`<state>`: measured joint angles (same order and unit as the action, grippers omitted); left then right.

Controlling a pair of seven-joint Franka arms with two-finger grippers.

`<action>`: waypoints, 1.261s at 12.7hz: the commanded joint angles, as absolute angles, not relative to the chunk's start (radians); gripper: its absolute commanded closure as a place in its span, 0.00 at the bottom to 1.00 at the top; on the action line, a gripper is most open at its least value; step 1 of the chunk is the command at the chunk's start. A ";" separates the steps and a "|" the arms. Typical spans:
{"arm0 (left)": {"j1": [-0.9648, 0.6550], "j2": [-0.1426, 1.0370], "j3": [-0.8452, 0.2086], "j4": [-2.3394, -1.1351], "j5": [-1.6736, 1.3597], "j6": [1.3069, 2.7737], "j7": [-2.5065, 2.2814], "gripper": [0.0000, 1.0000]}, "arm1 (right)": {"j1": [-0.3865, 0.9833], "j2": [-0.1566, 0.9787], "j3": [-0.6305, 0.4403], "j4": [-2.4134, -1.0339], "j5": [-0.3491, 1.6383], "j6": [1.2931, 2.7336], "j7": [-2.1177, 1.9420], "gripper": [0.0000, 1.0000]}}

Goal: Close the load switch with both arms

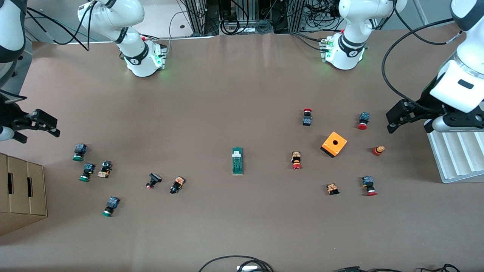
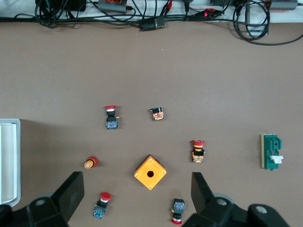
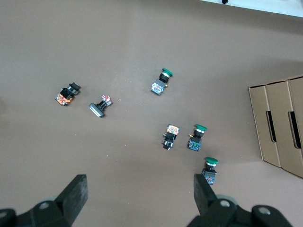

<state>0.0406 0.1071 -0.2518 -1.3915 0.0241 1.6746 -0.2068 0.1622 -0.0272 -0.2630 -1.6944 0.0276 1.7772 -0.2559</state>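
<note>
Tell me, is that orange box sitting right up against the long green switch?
No: the orange box stands well apart from the load switch, with bare table between them.

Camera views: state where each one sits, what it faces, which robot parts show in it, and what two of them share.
Front view: high across the table, facing both bases; shows the load switch, the open left gripper and the open right gripper.
Left wrist view: on the left arm, looking down past its own fingers at the orange box.
Right wrist view: on the right arm, looking down past its own fingers at green-capped buttons.
Shared: front and left wrist views both show the load switch and orange box.
</note>
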 commanded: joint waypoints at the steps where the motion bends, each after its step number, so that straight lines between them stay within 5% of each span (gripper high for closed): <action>1: -0.024 0.087 -0.247 -1.381 0.037 1.686 -0.241 0.00 | 0.167 -0.028 -0.265 -1.683 0.006 1.766 -0.245 0.00; 9: -0.234 0.072 -0.296 -1.419 0.222 1.831 -0.633 0.00 | 0.167 -0.026 -0.267 -1.683 0.006 1.769 -0.245 0.00; 16: -0.304 0.090 -0.577 -1.617 0.572 1.950 -1.138 0.00 | 0.166 -0.025 -0.267 -1.683 0.005 1.769 -0.245 0.00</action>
